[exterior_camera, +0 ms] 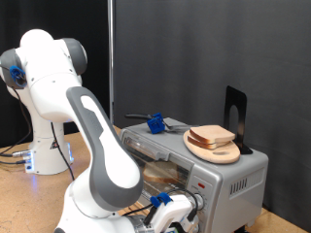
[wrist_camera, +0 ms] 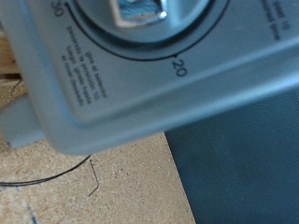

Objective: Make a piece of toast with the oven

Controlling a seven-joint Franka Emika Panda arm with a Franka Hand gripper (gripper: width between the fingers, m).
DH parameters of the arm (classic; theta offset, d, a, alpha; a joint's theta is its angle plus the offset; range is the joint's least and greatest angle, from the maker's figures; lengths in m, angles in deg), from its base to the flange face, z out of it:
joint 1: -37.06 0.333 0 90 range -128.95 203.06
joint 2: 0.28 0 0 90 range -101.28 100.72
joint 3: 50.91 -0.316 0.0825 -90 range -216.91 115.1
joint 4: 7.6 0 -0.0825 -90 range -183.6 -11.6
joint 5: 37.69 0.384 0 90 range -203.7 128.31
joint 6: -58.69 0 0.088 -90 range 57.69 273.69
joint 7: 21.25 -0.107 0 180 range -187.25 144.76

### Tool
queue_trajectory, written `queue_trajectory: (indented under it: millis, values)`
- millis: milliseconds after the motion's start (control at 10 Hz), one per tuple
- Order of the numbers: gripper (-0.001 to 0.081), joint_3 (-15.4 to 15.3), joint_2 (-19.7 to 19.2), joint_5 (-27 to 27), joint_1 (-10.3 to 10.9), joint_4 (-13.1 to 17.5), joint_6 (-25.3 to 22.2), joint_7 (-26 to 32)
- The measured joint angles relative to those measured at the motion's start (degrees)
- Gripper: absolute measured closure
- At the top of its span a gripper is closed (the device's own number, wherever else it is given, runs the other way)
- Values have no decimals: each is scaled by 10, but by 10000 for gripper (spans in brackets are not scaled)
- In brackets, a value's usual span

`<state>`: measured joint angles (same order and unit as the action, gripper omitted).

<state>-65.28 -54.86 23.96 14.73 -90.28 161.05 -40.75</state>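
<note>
The robot's blue-tipped claw (exterior_camera: 173,209) sits directly against the front control panel of the boxy silver-grey toaster oven (exterior_camera: 228,180), pinching its round timer knob (wrist_camera: 138,9).

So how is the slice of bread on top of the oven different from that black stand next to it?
The bread slice is pale tan, the black stand dark. The bread slice lies flat on a wooden plate; the black stand rises upright and taller. Both sit on top of the oven. The gripper has its jaws at the oven's front dial.
</note>
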Motion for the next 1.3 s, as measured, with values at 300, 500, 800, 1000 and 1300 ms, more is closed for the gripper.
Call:
queue_trajectory:
  millis: [300, 500, 800, 1000, 1300]
  values:
    - [124, -13, 0, 24, 0, -20, 23, 38]
    - [136, -13, 0, 39, -1, -31, 29, 62]
    - [496, -17, 8, 52, -1, -33, 26, 66]
    - [608, -17, 9, 53, -1, -33, 26, 66]
    - [607, -17, 9, 53, -1, -33, 26, 64]
